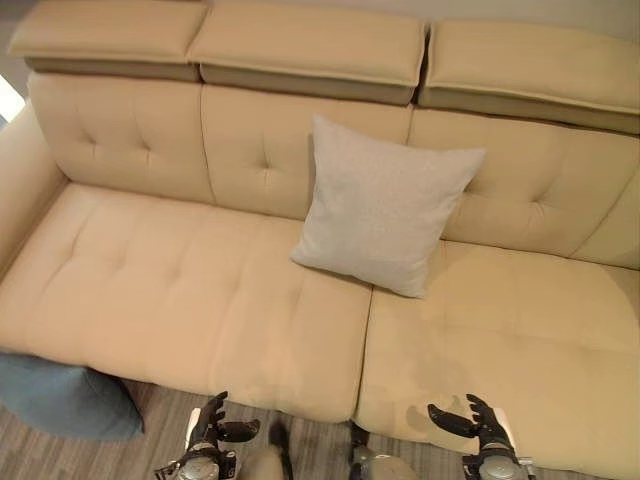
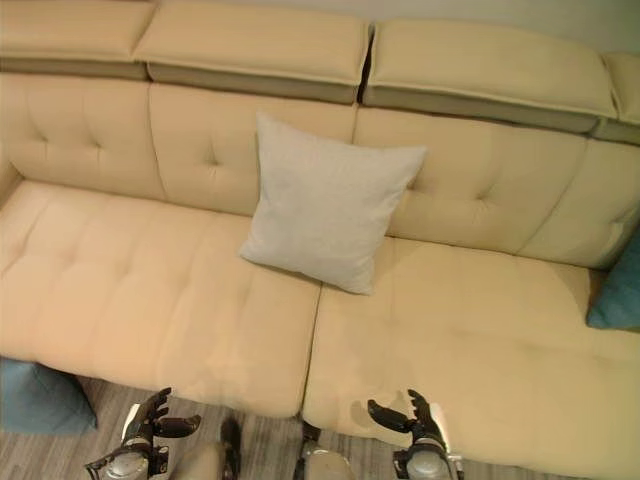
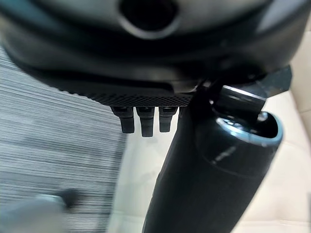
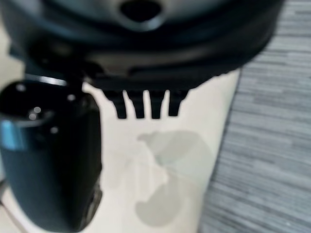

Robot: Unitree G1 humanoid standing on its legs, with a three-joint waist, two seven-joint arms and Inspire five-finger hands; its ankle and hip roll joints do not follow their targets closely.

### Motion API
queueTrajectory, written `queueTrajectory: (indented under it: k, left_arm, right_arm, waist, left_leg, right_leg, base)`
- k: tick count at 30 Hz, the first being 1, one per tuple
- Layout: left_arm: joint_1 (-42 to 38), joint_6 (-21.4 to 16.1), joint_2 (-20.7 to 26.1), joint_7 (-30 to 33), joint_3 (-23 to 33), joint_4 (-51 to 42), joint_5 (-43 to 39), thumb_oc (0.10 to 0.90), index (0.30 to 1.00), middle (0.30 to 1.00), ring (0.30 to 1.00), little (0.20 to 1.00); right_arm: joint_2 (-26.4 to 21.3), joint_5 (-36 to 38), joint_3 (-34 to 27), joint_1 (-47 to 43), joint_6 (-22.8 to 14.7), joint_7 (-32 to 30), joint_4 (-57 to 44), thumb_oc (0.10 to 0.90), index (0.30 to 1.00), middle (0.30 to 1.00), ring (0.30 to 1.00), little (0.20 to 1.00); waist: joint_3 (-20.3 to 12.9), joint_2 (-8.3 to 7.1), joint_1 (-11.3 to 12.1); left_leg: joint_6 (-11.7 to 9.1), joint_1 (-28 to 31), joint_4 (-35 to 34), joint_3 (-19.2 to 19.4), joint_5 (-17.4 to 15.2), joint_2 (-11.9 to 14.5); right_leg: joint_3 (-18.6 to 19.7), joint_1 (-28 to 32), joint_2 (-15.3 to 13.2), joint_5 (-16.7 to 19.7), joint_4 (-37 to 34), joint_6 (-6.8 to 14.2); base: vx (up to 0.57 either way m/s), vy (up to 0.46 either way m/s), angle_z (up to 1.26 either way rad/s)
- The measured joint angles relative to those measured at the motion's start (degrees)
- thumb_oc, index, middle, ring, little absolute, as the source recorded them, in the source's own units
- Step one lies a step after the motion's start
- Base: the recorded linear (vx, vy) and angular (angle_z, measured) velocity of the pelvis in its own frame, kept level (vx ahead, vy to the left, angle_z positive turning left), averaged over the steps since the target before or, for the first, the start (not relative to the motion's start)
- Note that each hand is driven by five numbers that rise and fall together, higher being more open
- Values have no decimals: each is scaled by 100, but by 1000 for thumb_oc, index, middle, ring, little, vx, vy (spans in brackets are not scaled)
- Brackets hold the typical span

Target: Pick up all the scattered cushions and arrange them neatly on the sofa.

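Saw blue cushion (image 1: 65, 398) on floor, lower left of frame, nearest my left hand (image 1: 207, 430); both hands' fingers loosely open, empty; right hand (image 1: 480, 424) farther off.

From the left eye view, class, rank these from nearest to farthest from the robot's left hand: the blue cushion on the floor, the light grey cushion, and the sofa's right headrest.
Measured from the left hand:
1. Blue cushion, on the floor to its left, beside the sofa's front edge.
2. Light grey cushion, propped against the middle of the backrest.
3. Right headrest, at the far upper right.
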Motion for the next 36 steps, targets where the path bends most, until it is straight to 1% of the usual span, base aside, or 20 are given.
queueTrajectory:
  k: [1,3,6,8,10,12,16,18,20,22,24,25,26,28,29,30,31,32,33,36]
  left_arm:
    - [-120,-14,-21,0,-96,-38,8,800,900,900,900,900]
    - [-196,-122,2,8,-129,-65,32,800,900,900,900,900]
    - [-315,-79,89,25,-143,235,148,800,900,900,900,900]
    - [-270,-45,122,39,-162,361,213,800,900,900,900,900]
    - [-229,30,271,128,-162,587,249,800,900,900,900,900]
    - [-300,51,414,154,-158,621,253,800,900,900,900,900]
    - [-249,56,526,214,-165,676,366,800,900,900,900,900]
    - [-239,73,516,247,-186,716,379,800,900,900,900,900]
    - [-116,74,499,248,-229,717,465,800,900,900,900,900]
    - [-62,86,425,249,-354,715,464,800,900,900,900,900]
    - [-99,94,330,243,-409,712,465,800,900,900,900,900]
    - [-84,92,155,239,-407,729,460,800,900,900,900,900]
    - [-210,89,139,240,-404,715,458,800,900,900,900,900]
    - [-203,26,55,233,-537,677,410,800,900,900,900,900]
    - [-213,53,60,234,-546,690,332,800,900,900,900,900]
    - [-261,101,84,232,-539,735,280,800,900,900,900,900]
    - [-261,121,107,218,-474,734,177,800,900,900,900,900]
    - [-285,133,123,221,-432,821,182,800,900,900,900,900]
    - [-307,129,110,223,-389,892,188,800,900,900,900,900]
    - [-222,157,115,230,-377,902,197,800,900,900,900,900]
  right_arm:
    - [-54,0,-12,-33,23,-4,-8,800,900,900,900,900]
    - [1,-36,36,-50,21,-2,26,800,900,900,900,900]
    - [249,-102,180,-281,23,6,85,800,900,900,900,900]
    - [301,-180,252,-339,24,18,86,800,900,900,900,900]
    - [464,-185,301,-354,27,19,117,800,900,900,900,900]
    - [569,-181,303,-308,36,22,137,800,900,900,900,900]
    - [661,-151,306,-347,33,31,371,800,900,900,900,900]
    - [704,-80,330,-377,31,35,531,800,900,900,900,900]
    - [697,-14,421,-474,28,57,552,800,900,900,900,900]
    - [623,-8,531,-525,25,74,545,800,900,900,900,900]
    - [598,-8,532,-529,25,92,545,800,900,900,900,900]
    - [568,-8,530,-581,23,90,535,800,900,900,900,900]
    - [547,-4,539,-505,25,72,538,800,900,900,900,900]
    - [496,-7,565,-449,44,108,574,800,900,900,900,900]
    - [492,-9,714,-542,41,111,591,800,900,900,900,900]
    - [514,-9,741,-553,40,116,552,800,900,900,900,900]
    - [528,-8,741,-579,28,114,537,800,900,900,900,900]
    - [503,-3,732,-621,32,96,538,800,900,900,900,900]
    - [467,-2,732,-584,32,89,535,800,900,900,900,900]
    - [395,-4,735,-386,34,71,528,800,900,900,900,900]
  waist:
    - [-35,158,-87]
    - [-37,153,-29]
    - [12,-125,-7]
    - [21,-179,43]
    - [121,-255,132]
    - [170,-296,146]
    - [230,-286,290]
    - [201,-249,241]
    - [182,-197,387]
    - [144,-138,347]
    - [138,-122,369]
    - [126,-20,398]
    - [110,-25,302]
    - [27,143,481]
    - [38,149,560]
    - [41,55,558]
    - [60,-53,582]
    - [75,-191,531]
    - [65,-245,487]
    - [23,-267,251]
  left_leg:
    - [68,297,-808,127,196,-54]
    - [326,523,-1514,73,260,-159]
    - [559,312,-1589,-92,392,-501]
    - [601,297,-1585,-114,419,-586]
    - [661,135,-1461,-309,458,-694]
    - [750,91,-1469,-589,491,-699]
    - [682,-83,-1438,-1248,684,-617]
    - [571,-107,-1530,-1643,789,-499]
    - [455,-176,-1608,-1841,920,-271]
    - [399,-380,-1592,-2125,1031,-123]
    - [393,-507,-1492,-2174,1067,-80]
    - [334,-832,-1248,-2277,1148,-56]
    - [216,-1021,-1068,-2423,1229,-148]
    - [319,-1084,-1440,-2203,1317,43]
    - [470,-1279,-1461,-2174,1179,124]
    - [440,-1267,-1465,-1976,757,141]
    - [549,-1244,-1516,-1649,482,118]
    - [494,-1252,-1497,-807,524,50]
    - [467,-1208,-1426,-347,538,5]
    - [455,-895,-1219,546,532,131]
  right_leg:
    - [-124,-99,-29,-67,165,118]
    - [-153,-352,-119,-103,480,275]
    - [-28,-691,-503,-75,781,547]
    - [120,-751,-588,-108,883,632]
    - [1018,-826,-604,-234,1153,889]
    - [1577,-759,-526,-474,1147,1194]
    - [2188,-428,-313,-858,1171,1063]
    - [2567,-205,19,-1130,1034,892]
    - [2589,-191,309,-1116,1023,786]
    - [2530,-190,537,-1103,972,586]
    - [2392,-213,600,-1091,970,497]
    - [2285,-209,765,-1140,1057,411]
    - [2256,-216,785,-1230,1026,307]
    - [2048,-434,1041,-1384,1395,63]
    - [1834,-585,1106,-1504,1676,-41]
    - [1714,-603,990,-1487,1640,-157]
    - [1496,-562,812,-1410,1573,-257]
    - [1128,-355,535,-1287,1328,-259]
    - [885,-175,422,-1208,1102,-242]
    - [65,335,362,-1056,533,-195]
  base:
    - [-267,187,67]
    - [-268,166,37]
    - [-291,108,24]
    - [-259,31,22]
    - [-308,19,46]
    - [-161,-40,67]
    - [-82,-113,89]
    - [-24,-187,91]
    - [-27,-180,52]
    - [-21,-123,63]
    - [-84,-213,65]
    - [-90,-170,113]
    - [-38,-83,150]
    - [-22,-87,119]
    - [11,-52,91]
    - [8,-49,95]
    - [12,-51,129]
    - [3,-33,137]
    - [14,-11,139]
    - [61,73,158]
